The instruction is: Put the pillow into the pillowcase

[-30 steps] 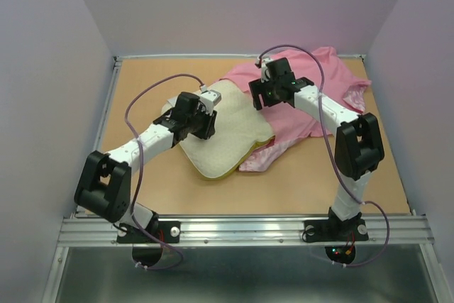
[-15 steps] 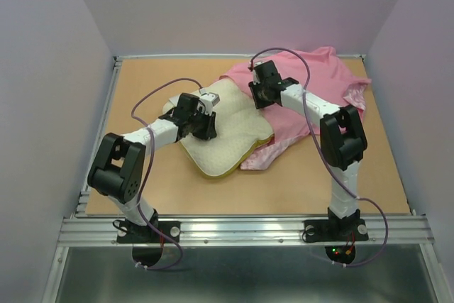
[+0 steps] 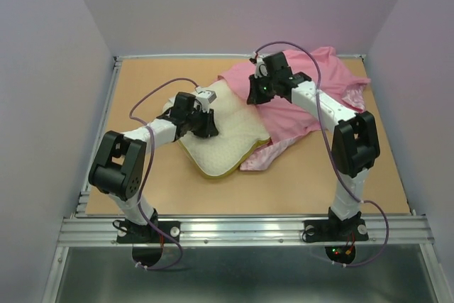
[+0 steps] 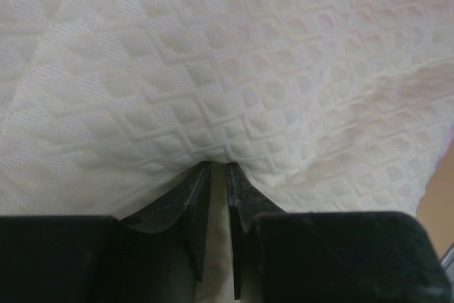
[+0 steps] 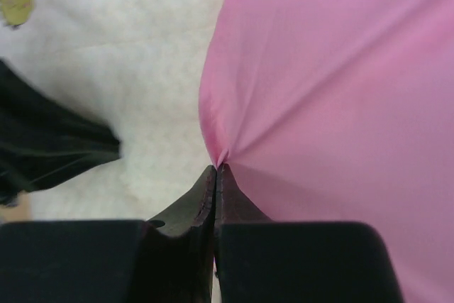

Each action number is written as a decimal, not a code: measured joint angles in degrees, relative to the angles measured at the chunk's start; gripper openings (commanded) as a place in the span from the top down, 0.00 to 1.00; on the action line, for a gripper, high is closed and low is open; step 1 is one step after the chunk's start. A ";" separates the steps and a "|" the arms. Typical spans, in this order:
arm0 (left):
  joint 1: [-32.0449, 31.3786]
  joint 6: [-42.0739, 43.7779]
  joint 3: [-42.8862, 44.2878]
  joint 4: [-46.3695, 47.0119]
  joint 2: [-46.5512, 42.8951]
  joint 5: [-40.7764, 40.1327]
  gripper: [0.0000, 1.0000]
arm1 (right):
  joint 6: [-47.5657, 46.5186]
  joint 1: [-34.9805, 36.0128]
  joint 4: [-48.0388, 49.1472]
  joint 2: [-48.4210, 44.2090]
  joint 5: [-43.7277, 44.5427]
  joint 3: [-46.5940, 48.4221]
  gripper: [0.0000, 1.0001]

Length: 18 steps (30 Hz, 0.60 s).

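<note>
The pillow [image 3: 230,133] lies mid-frame, almost wholly outside the pillowcase [image 3: 319,90] bunched at upper right. With the left gripper [image 4: 218,169] nipping pillow cloth and the right gripper [image 5: 216,168] clamped tight on the pink edge, the stuffing looks barely begun.

I can't make out any text, number, brand or sign in my three views. The pillow [image 4: 227,69] and pillowcase [image 5: 326,69] show me no legible lettering.

Tan table [image 3: 284,189] (metal rail [image 3: 241,228] in front), lilac walls [image 3: 234,5].
</note>
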 measured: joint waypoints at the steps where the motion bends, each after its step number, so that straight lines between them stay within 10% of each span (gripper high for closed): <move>1: 0.33 -1.20 -0.57 1.40 0.00 1.20 0.75 | 1.22 0.02 0.04 0.00 -3.82 -0.20 0.99; 14: 3.39 -21.55 -7.17 20.79 2.10 16.63 0.89 | 13.00 16.26 4.85 -0.63 -35.45 -5.55 0.99; 18: 4.07 -24.41 -8.96 23.63 1.95 17.90 0.59 | 13.18 12.17 5.16 -1.03 -37.13 -6.51 1.00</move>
